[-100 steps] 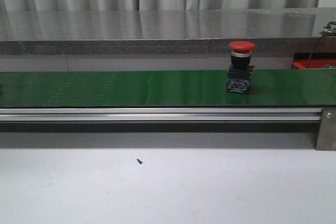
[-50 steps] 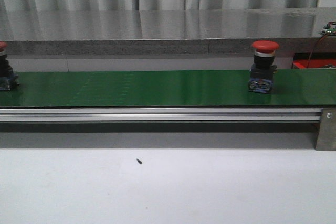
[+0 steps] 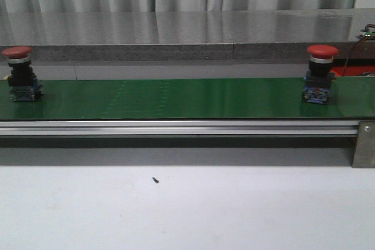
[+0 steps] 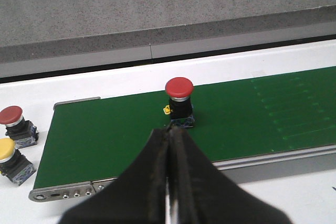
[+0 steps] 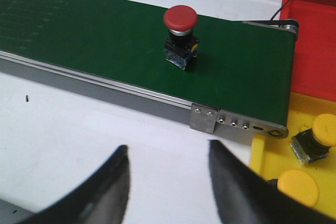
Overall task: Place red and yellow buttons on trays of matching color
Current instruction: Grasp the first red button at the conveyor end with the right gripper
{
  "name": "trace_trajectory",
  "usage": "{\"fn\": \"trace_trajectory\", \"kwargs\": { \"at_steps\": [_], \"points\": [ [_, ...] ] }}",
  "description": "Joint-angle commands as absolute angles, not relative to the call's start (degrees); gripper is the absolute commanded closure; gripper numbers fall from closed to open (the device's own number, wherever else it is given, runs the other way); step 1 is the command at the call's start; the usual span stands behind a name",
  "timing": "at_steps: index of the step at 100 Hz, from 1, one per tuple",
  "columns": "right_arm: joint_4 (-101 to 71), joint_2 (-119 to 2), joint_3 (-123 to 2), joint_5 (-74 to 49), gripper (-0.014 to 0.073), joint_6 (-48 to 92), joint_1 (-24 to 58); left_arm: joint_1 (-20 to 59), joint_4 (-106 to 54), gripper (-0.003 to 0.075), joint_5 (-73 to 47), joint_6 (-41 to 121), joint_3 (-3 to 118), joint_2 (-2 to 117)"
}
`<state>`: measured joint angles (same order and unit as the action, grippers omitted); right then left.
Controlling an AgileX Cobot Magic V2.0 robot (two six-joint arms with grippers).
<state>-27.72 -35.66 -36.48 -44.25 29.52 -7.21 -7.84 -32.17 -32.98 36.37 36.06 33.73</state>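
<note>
Two red buttons ride the green conveyor belt (image 3: 187,99): one near its left end (image 3: 19,74), one near its right end (image 3: 319,74). The left wrist view has the left red button (image 4: 179,100) just beyond my left gripper (image 4: 170,129), which is shut and empty. In the right wrist view the other red button (image 5: 180,35) stands on the belt, well ahead of my right gripper (image 5: 168,153), which is open over the white table. The red tray (image 5: 312,35) lies past the belt's end, and the yellow tray (image 5: 315,106) beside it holds two yellow buttons (image 5: 317,140) (image 5: 297,186).
Off the belt's left end, a red button (image 4: 14,124) and a yellow button (image 4: 10,158) stand on the white table. An aluminium rail (image 3: 176,127) runs along the belt's near side. A small dark speck (image 3: 155,180) lies on the table.
The belt has carried the right red button further right. A second red button has come in from the left edge and moved right.
</note>
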Motion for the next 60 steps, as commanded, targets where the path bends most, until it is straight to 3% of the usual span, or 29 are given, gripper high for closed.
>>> {"fn": "trace_trajectory", "kwargs": {
  "at_steps": [1, 60],
  "points": [
    [-29.3, -38.7, -38.9, -40.0, 0.0007, 29.9, -7.2, -7.5, -33.8, 0.074, -28.9, 36.5, 37.5, 33.7],
    [-27.2, -74.9, -60.7, -39.9, 0.0003, 29.9, -7.3, -7.5, -33.8, 0.074, -28.9, 36.5, 37.4, 33.7]
  ]
}}
